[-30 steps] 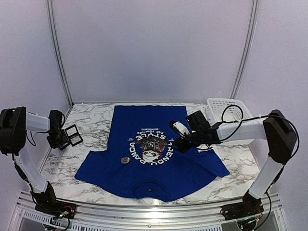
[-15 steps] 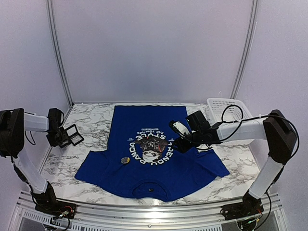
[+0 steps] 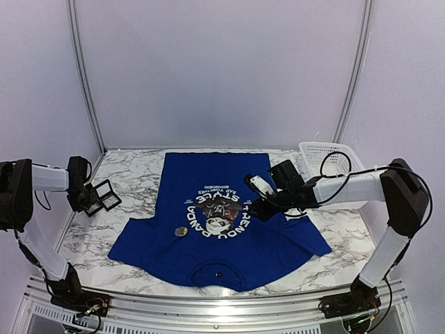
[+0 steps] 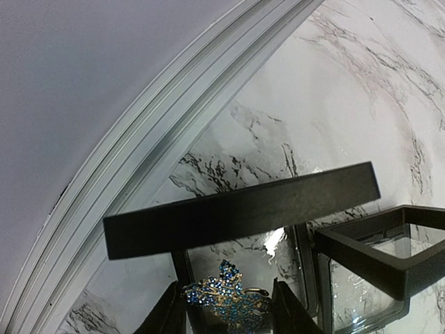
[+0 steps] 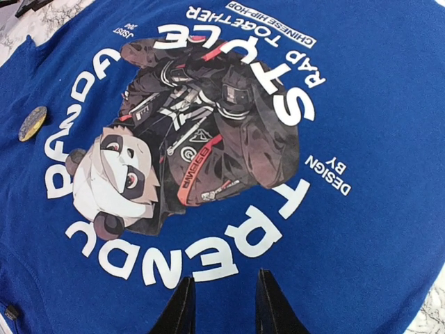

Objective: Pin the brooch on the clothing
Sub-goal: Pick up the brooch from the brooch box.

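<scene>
- Clothing (image 3: 208, 174): spread flat on the centre of the surface (image 3: 132, 181), collar end nearest the arm bases, hem towards the back wall.
- Badge (image 3: 180, 232): on the clothing, just left of the chest print.
- Right gripper (image 5: 221, 309): above the clothing, at the print's right edge.
- Basket (image 3: 323, 154): far right corner, behind the right arm, beside the clothing.
- Case (image 3: 106, 195): at the left edge, well apart from the clothing.
- Left gripper (image 3: 90, 203): at the case's left side, with the brooch (image 4: 226, 300) between its jaws.
</scene>
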